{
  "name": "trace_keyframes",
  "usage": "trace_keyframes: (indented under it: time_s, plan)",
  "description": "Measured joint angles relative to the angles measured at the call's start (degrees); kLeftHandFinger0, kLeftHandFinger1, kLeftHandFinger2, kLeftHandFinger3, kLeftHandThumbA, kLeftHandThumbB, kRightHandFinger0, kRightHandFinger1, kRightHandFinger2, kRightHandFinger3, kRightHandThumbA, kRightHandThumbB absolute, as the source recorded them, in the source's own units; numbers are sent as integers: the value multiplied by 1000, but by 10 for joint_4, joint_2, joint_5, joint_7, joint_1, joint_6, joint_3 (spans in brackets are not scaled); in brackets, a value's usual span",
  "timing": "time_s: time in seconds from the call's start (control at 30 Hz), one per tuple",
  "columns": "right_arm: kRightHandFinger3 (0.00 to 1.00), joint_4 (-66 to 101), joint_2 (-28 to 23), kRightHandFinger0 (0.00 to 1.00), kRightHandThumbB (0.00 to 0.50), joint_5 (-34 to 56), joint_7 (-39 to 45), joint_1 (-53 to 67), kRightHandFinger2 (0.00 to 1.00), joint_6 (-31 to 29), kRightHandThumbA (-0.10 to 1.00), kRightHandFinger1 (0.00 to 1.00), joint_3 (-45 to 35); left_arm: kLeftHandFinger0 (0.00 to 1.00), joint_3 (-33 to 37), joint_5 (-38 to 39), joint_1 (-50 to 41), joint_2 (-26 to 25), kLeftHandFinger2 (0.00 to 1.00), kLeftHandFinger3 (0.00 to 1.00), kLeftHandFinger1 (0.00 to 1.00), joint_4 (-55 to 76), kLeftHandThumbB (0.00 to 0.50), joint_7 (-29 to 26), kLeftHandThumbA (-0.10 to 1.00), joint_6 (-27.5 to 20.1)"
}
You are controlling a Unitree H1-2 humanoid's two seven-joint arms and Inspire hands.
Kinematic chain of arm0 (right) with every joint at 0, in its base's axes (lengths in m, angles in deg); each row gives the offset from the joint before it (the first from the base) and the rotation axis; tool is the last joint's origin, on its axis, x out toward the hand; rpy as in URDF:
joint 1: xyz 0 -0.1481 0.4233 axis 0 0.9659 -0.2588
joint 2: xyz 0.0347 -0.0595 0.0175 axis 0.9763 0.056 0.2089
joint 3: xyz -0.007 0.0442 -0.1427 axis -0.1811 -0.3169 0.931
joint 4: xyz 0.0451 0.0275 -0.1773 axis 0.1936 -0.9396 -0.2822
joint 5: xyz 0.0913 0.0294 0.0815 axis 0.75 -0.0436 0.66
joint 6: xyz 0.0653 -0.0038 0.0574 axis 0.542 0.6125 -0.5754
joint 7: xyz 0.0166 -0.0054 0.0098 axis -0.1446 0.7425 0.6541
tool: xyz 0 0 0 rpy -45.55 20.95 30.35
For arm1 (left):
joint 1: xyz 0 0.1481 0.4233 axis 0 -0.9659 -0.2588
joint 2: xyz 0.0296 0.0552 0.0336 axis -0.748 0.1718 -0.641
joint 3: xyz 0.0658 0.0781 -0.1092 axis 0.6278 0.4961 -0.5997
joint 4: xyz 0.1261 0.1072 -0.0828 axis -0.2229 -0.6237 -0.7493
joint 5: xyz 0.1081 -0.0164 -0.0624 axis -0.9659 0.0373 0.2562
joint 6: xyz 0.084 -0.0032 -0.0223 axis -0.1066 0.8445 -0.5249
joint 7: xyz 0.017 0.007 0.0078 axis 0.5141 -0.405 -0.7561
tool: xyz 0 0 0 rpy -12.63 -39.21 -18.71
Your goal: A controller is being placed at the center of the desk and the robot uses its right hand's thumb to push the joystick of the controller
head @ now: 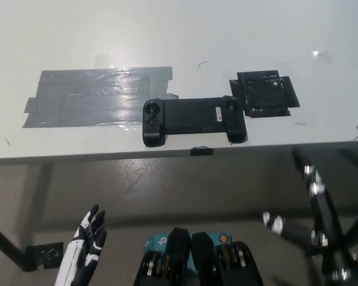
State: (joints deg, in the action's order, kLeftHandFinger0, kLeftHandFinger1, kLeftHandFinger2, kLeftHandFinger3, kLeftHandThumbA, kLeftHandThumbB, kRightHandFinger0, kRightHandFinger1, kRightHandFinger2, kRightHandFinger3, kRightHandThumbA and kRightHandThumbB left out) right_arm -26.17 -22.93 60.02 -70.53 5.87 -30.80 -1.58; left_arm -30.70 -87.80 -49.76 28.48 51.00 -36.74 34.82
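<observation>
Head view, long black controller (194, 119) flat on white desk (167, 36), joystick (153, 109)

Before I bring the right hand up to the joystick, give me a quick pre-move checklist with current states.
1. Controller flat on desk: ok.
2. Left joystick unobstructed: ok.
3. Right hand off the controller, below the desk edge: ok.
4. Right hand's thumb lined up with a joystick: not ok.
5. Left hand low at the left, away from the controller: ok.
6. Controller fastened to desk: cannot tell.
</observation>
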Motion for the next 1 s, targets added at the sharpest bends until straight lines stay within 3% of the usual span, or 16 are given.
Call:
trace_keyframes:
  time_s: [0.17, 0.47, 0.5, 0.53, 0.6, 1.0]
  plan:
    - [1000, -24, -1, 1000, 317, -2, 0, -103, 1000, 48, 1000, 1000, -12, 1000, 0, -1, 10, 0, 1000, 1000, 1000, 6, 9, 0, 865, 2]
    - [1000, -165, -1, 1000, 355, -2, 0, -220, 1000, 111, 1000, 1000, -15, 1000, 2, -1, 13, 0, 1000, 1000, 1000, 5, 0, 0, 866, 3]
    - [1000, -184, -1, 1000, 319, -2, 0, -231, 1000, 115, 999, 1000, -15, 1000, 2, -1, 13, 0, 1000, 1000, 1000, 5, 0, 0, 863, 3]
    - [1000, -200, -2, 1000, 360, -2, -1, -241, 1000, 119, 1000, 1000, -15, 1000, 3, -1, 13, -1, 1000, 1000, 1000, 5, 6, 0, 855, 3]
    - [1000, -240, -3, 1000, 375, -2, -2, -264, 1000, 124, 1000, 1000, -16, 1000, 3, -2, 13, -1, 1000, 1000, 1000, 5, 6, 0, 850, 3]
    - [1000, -410, -4, 1000, 325, 0, -28, -346, 1000, 127, 975, 1000, -17, 1000, 4, -3, 14, -3, 1000, 1000, 1000, 6, 5, 5, 840, 9]
